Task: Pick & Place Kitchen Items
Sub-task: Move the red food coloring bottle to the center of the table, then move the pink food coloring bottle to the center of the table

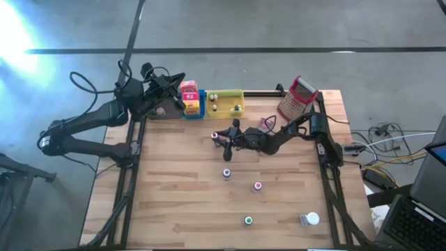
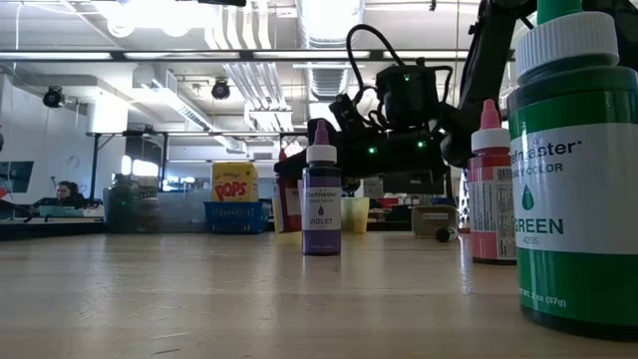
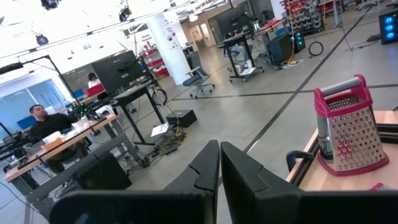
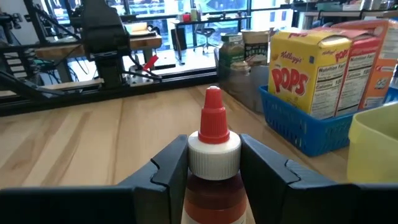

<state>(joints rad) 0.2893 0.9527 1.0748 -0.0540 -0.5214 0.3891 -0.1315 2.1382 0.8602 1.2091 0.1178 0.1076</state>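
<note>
A small bottle with a red cap (image 4: pixel 213 121) stands upright between the fingers of my right gripper (image 4: pixel 213 163), which is shut on it near the table's middle (image 1: pixel 217 137). More small bottles stand on the table nearer the front: a violet one (image 1: pixel 227 173), a pink-capped one (image 1: pixel 258 186), a green one (image 1: pixel 248 220) and a white-capped one (image 1: pixel 311 219). My left gripper (image 3: pixel 219 171) is shut on nothing, raised level over the table's far left corner (image 1: pixel 178 87). My right gripper pinches the bottle at its white collar (image 4: pixel 233 155), just under the red cap, between its two fingers. The fingers come in level from the table's right side. The bottle stays upright. The fingers hide its base, so whether it stands on the table cannot be told.
Along the far edge stand a grey tray (image 1: pixel 164 111), a blue tray (image 1: pixel 192 110) with cereal boxes (image 1: pixel 188 93) and a yellow tray (image 1: pixel 224 101) with small items. The metal grater with a red handle (image 1: pixel 298 97) stands at the far right.
</note>
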